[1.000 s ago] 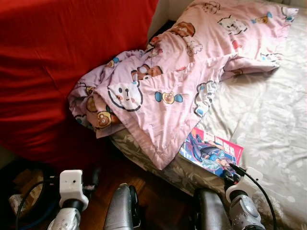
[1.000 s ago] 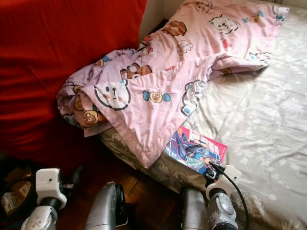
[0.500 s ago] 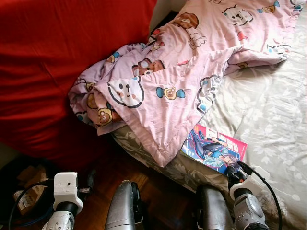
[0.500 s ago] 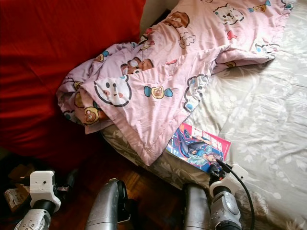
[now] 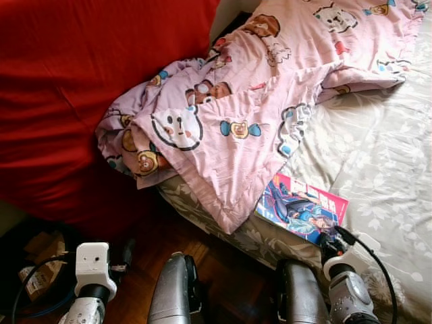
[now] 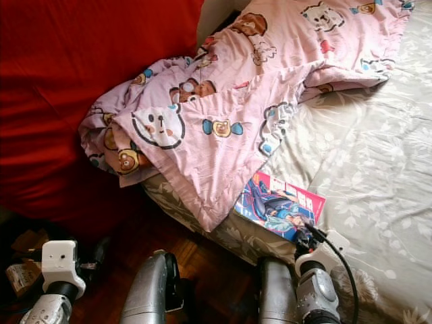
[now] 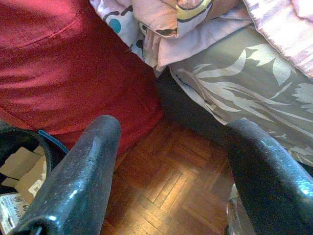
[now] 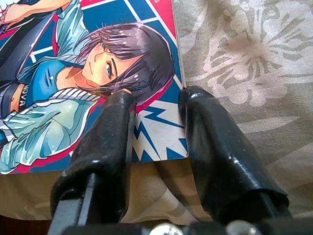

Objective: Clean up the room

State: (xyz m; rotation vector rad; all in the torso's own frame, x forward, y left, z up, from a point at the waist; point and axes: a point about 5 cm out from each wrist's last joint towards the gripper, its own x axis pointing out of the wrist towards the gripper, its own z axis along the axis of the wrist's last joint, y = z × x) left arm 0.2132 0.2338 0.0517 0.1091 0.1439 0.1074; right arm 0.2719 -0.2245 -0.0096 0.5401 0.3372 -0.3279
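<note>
the right gripper, fingers slightly spread, pinching nothing, sits at the near corner of a comic book lying flat at the bed's edge, its length running away leftward; the left gripper hangs wide open over the floor.

Left gripper is seen with both black fingers spread wide, nothing held between them. Wood parquet floor is visible in the gap, lit in a patch. Red fabric cover is seen from 9 to 12 o'clock, draped down to the floor. Pink cartoon-print quilt is bunched at 12 o'clock, hanging over the mattress edge. Grey leaf-pattern bedsheet is seen at 2 o'clock. A dark bin holding cardboard scraps sits at 8 o'clock, partly hidden by a finger.
</note>
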